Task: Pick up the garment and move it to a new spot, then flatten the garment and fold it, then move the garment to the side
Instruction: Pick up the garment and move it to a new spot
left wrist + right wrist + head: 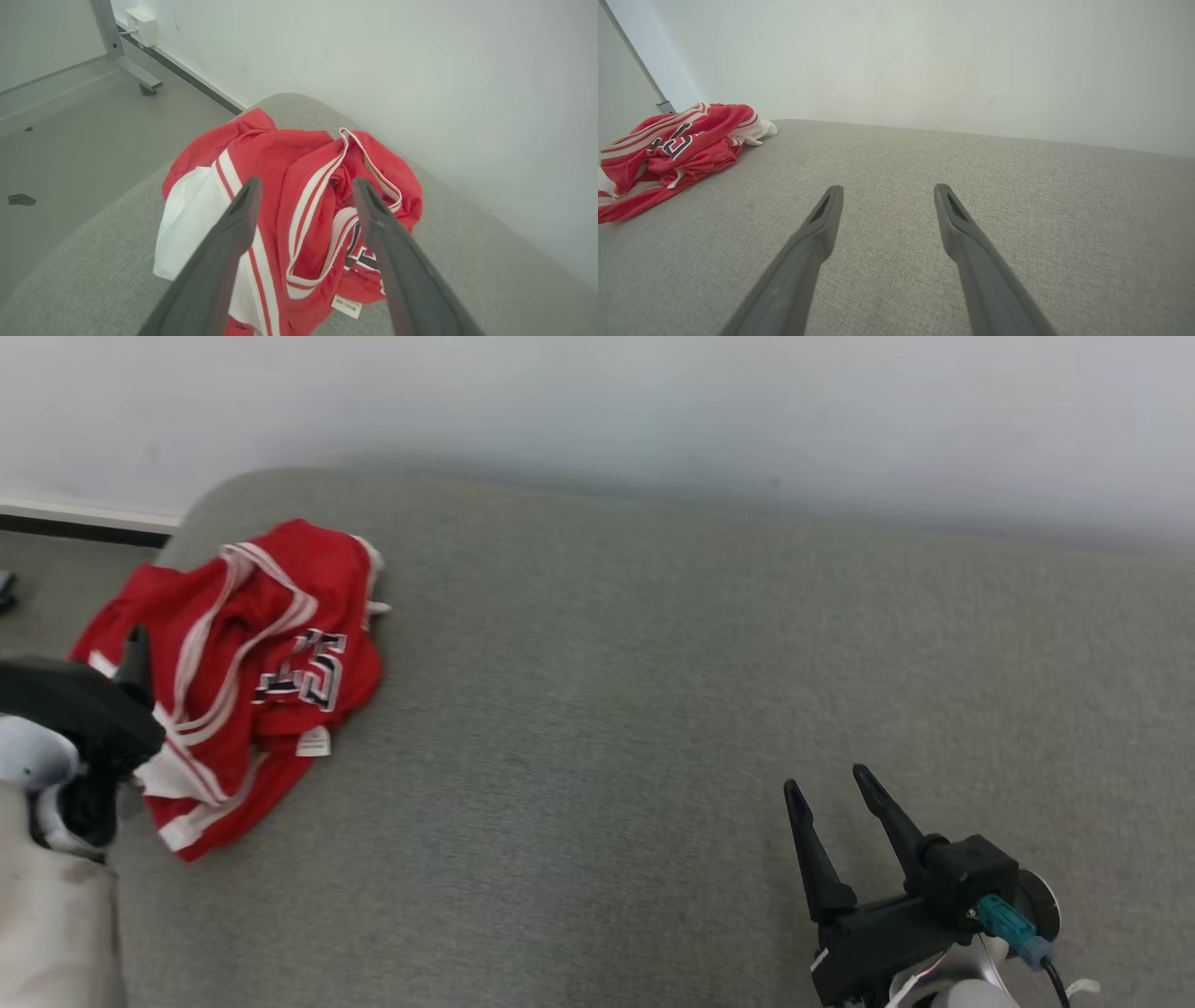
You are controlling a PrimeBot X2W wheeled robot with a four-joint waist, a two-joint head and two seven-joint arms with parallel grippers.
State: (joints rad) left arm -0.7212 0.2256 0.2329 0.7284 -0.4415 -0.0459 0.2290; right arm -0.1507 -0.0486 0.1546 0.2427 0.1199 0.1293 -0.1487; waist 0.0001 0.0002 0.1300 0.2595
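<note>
The garment [252, 663] is a red jersey with white stripes and dark lettering, crumpled in a heap at the left end of the grey padded surface [607, 709]. My left gripper [306, 183] hovers just above the garment [280, 154], open, with its fingers on either side of a striped fold and nothing held. In the head view, one of its fingers [138, 653] shows over the heap's left edge. My right gripper [827, 781] stands open low on the right, far from the cloth. In the right wrist view, the right gripper [888, 188] is empty, and the garment [677, 140] lies far left.
A pale wall [653, 411] runs close behind the padded surface. Left of the surface's rounded end the floor [70, 130] drops away, with a metal leg [140, 79], a white box [142, 25] on the wall and a dark scrap [21, 199].
</note>
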